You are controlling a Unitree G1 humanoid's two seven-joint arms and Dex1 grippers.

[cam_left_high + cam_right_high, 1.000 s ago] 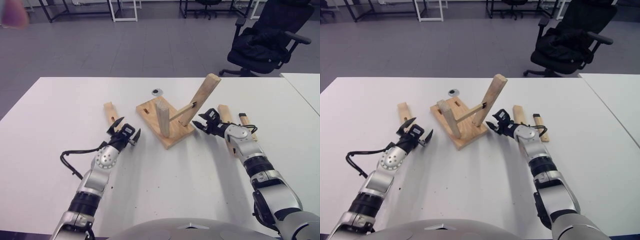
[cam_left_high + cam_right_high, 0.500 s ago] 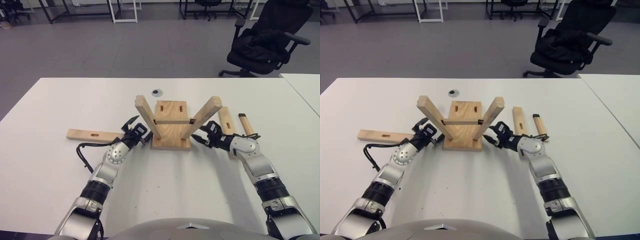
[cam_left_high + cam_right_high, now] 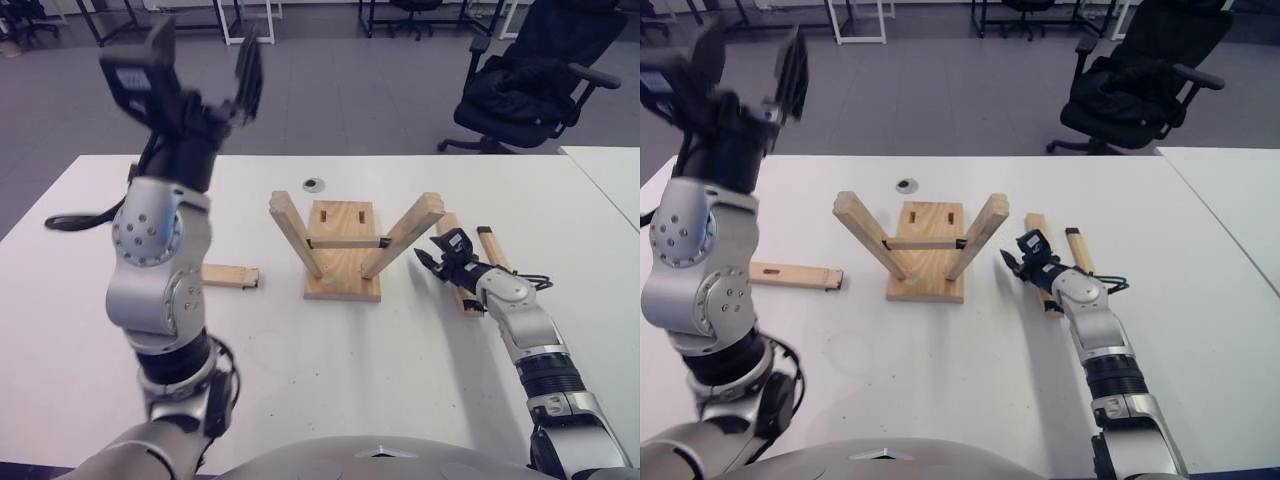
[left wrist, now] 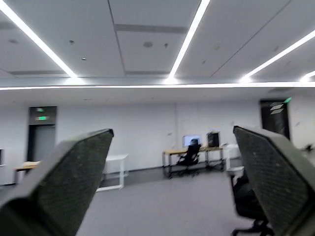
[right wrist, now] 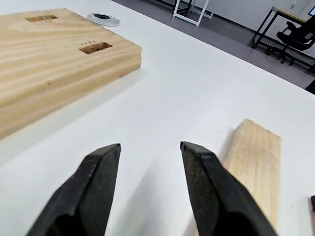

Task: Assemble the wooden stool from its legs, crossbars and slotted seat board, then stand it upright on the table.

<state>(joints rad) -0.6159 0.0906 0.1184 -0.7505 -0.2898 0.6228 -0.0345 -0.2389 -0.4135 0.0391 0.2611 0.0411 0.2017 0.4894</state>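
From my left hand (image 4: 172,131) I see its two dark fingers (image 4: 74,179) spread wide, aimed across a room: long light strips (image 4: 189,37) overhead, a far desk (image 4: 172,151), a chair (image 4: 190,156) at it.

Bright ceiling strip lights (image 4: 188,37), soft shadows, left claw (image 4: 172,130) prob. blurred

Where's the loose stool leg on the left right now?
Head views: the leg lies flat on the table, left side, apart from the seat board to its right.
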